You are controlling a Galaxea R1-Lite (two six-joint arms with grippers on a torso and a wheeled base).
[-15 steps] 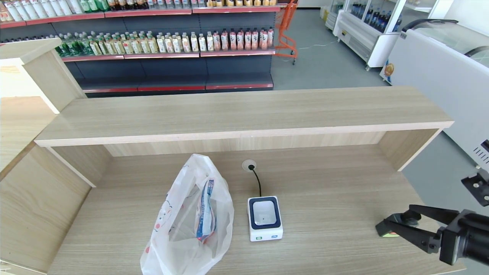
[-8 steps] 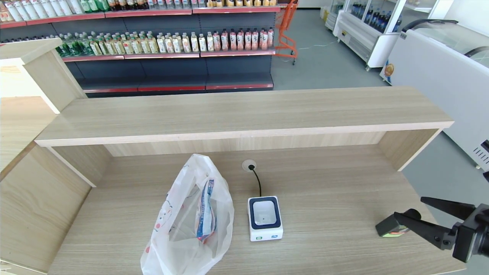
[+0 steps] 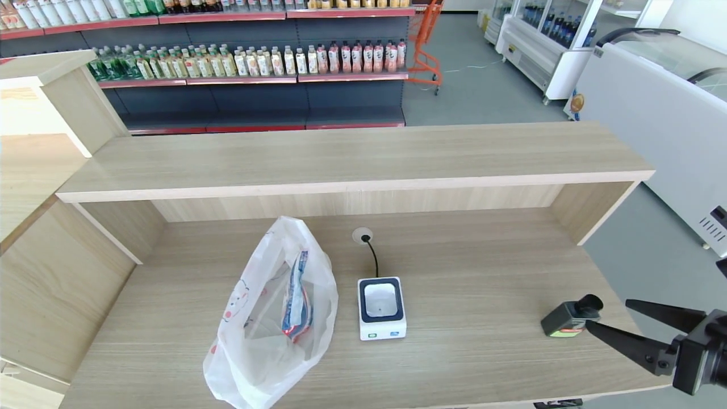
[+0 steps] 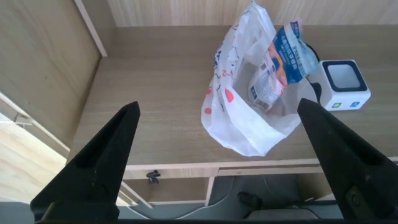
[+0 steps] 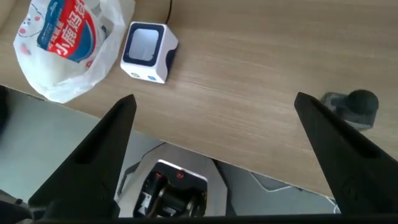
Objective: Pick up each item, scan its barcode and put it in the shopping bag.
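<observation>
Holding left jaws and right jaws wide open, gripping nothing. Hovering the right jaws off the counter's [image 3: 483, 341] right front corner, just beside a dark item [image 3: 568, 319] lying near the right edge. Showing the bag [image 3: 250, 346], packet [image 3: 295, 301] inside, slumping front-left, scanner [image 3: 381, 308] sitting mid-counter beside it. Facing drink shelves [image 3: 255, 62] and freezers [image 3: 653, 96] beyond.

**Left pincer** [image 4: 219, 104]: two long black tapered fingers [image 4: 99, 162], spread wide apart, nothing between them. Held high above the near edge of the worktop [image 4: 161, 106], pointing down and forward.

**Right pincer** [image 3: 608, 314]: two black tapered fingers, spread apart in a V, nothing between them. It is low at the near right corner of the worktop, tips pointing inward and forward. The black wrist block [image 3: 696, 358] sits behind the fingers, off the worktop's right edge.
</observation>
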